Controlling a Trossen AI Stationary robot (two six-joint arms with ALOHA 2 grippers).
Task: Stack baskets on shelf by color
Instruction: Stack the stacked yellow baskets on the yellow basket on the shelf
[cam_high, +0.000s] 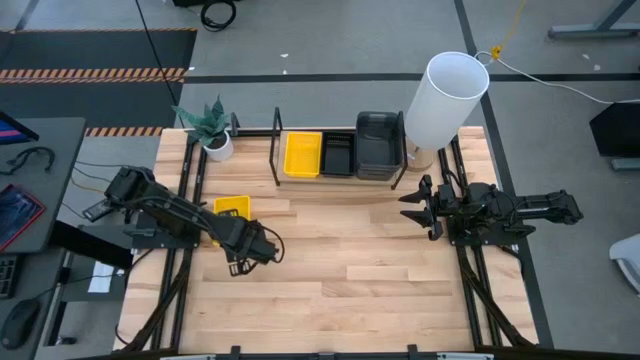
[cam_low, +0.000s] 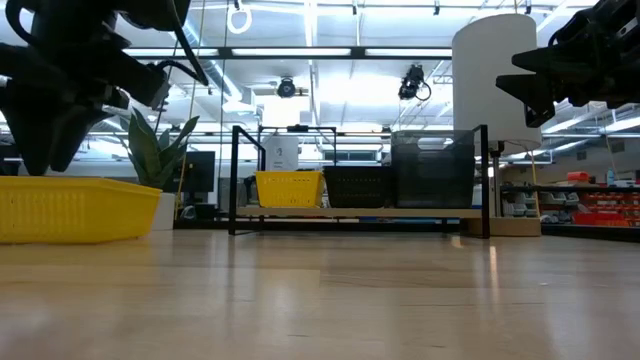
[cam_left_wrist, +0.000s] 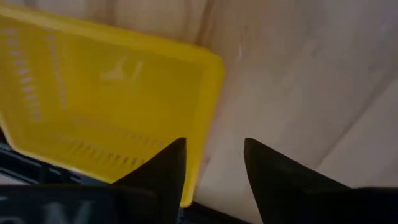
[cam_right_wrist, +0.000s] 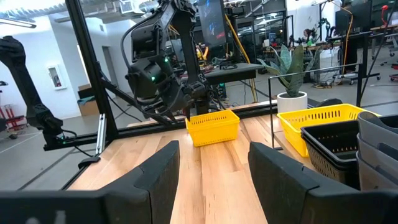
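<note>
We find the shelf (cam_high: 277, 150) at the far edge of the table, already loaded. On it, from left to right, sit a yellow stack (cam_high: 302, 154), a black perforated stack (cam_high: 337, 154) and a dark grey stack (cam_high: 379, 143). We cannot count the trays in each stack from these views.

One loose yellow basket (cam_high: 233, 207) lies on the table near the left side, well apart from the shelf. In the right wrist view this basket (cam_right_wrist: 212, 127) stands upright on the wood, rim up.

The left gripper (cam_high: 252, 250) hangs just beside and nearer than the loose basket. Its fingers (cam_left_wrist: 163, 167) are spread apart and grasp nothing. In the left wrist view one finger sits over the basket's rim corner and the other over bare wood, so the rim lies close to the gap between them.

The right gripper (cam_high: 425, 208) waits near the right end of the shelf, clear of the table. Its fingers (cam_right_wrist: 158, 168) are parted and empty.

We judge the step in hand to be the pick of the last loose yellow basket. The black and grey stacks appear settled.

The next move calls for the following:
1. Bring the left gripper down so that one basket wall stands between the fingers.
2. Close on that wall.
3. Lift, carry to the far left bay, and clear the shelf's top rail and upright post.
4. Lower the basket squarely into the yellow stack.

The thin perforated wall may flex, so we advise a grip near a corner.
</note>
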